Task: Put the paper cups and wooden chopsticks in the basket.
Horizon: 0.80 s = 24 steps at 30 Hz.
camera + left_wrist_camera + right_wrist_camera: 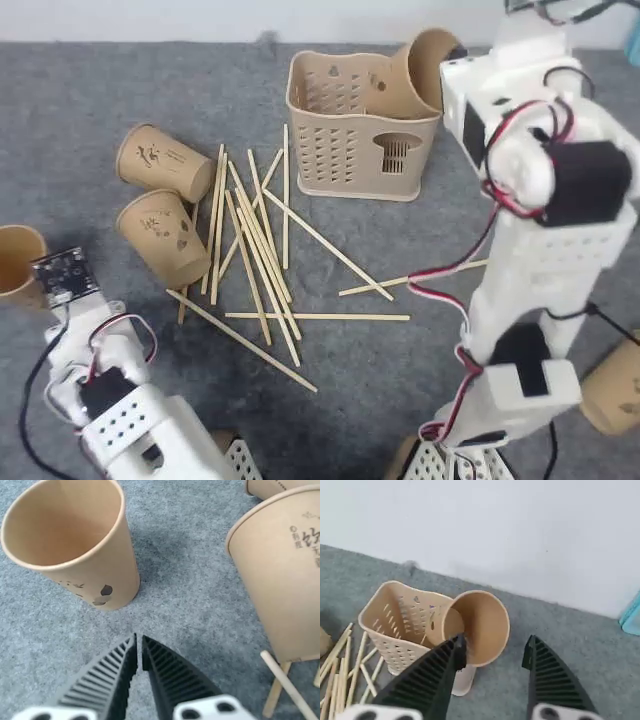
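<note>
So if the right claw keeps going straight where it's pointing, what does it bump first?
Probably the tilted paper cup leaning in the basket: it sits just ahead of the open right gripper. Depth is hard to judge, though.

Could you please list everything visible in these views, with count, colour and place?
tilted paper cup: one, tan, leaning at the basket's right corner.
lying paper cups: two, tan, on their sides left of the chopsticks.
upright paper cup: one, tan, left edge of the mat.
edge paper cup: one, tan, right edge, partly behind an arm.
wooden chopsticks: at least ten, pale wood, scattered in front of the basket.
basket: one, beige, perforated, far centre.
mat: one, grey.
left tool: black, shut, near the upright cup.
right tool: black, open, by the tilted cup.
</note>
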Tool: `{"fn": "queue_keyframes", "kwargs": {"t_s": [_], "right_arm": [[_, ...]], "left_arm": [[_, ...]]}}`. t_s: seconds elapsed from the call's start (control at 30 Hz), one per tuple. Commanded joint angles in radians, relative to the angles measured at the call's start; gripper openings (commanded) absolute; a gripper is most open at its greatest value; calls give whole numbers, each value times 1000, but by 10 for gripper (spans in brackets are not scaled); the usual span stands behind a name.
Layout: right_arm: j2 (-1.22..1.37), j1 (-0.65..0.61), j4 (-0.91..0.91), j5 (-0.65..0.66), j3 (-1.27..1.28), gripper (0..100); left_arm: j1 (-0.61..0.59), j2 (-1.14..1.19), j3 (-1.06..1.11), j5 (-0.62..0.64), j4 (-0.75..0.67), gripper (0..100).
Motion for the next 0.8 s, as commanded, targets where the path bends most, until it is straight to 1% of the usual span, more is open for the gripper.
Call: {"fn": "queue_keyframes", "kwargs": {"t_s": [0.0,0.1,0.2,0.27,0.33,0.43,0.5,0.77], "right_arm": [[-116,-7,44,-40,155,87],[-174,-35,36,-44,324,2],[-205,-41,35,-44,440,18],[-206,-21,15,-44,479,16],[-203,21,-30,-57,497,32],[-202,85,-107,-157,535,111],[-202,94,-150,-199,559,157],[-202,91,-354,-350,681,169]], "left_arm": [[8,-15,-4,-9,-21,16],[8,-15,-4,-9,-21,16],[8,-15,-4,-9,-21,16],[8,-15,-4,-9,-21,16],[8,-15,-4,-9,-21,16],[8,-15,-4,-9,-21,16],[8,-15,-4,-9,-21,16],[8,-15,-4,-11,-21,16]]}}
